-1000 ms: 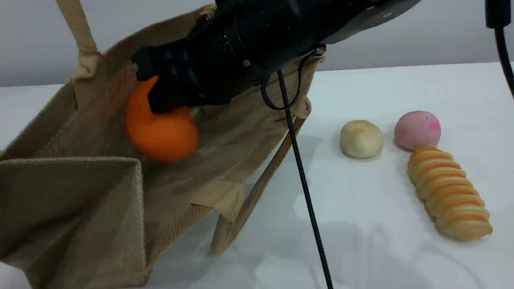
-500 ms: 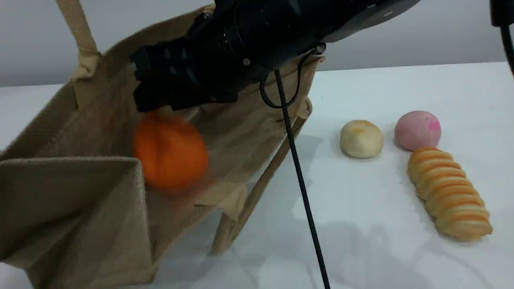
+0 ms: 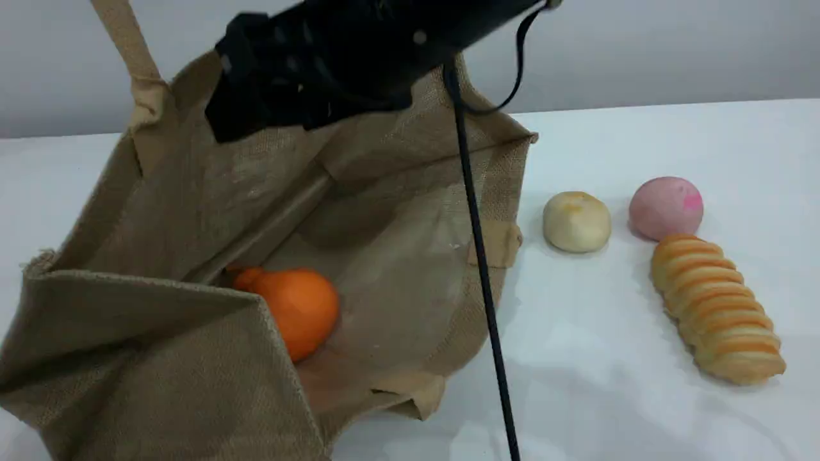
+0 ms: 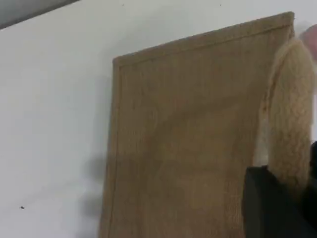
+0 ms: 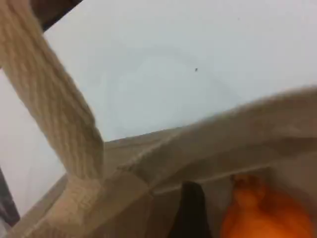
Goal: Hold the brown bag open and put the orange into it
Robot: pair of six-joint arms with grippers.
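Note:
The brown bag (image 3: 397,275) stands open on the left of the table, its mouth toward the camera. The orange (image 3: 298,314) lies loose on the bag's floor, partly behind the near wall. My right gripper (image 3: 221,89) hovers above the bag's mouth, open and empty, well clear of the orange. The right wrist view looks down past one dark fingertip (image 5: 190,208) at the orange (image 5: 262,213) and a beige handle (image 5: 54,99). The same handle (image 3: 125,38) runs taut up out of the scene view. In the left wrist view that handle (image 4: 290,114) leads into my shut left gripper (image 4: 277,208).
Right of the bag lie a pale round bun (image 3: 576,221), a pink bun (image 3: 666,208) and a long orange-striped roll (image 3: 714,307). A black cable (image 3: 483,288) hangs down from the right arm across the bag's right rim to the front edge.
My right gripper opened and let go of the orange, which dropped to the bag's floor. The right arm then rose, and the bag's mouth spread wider.

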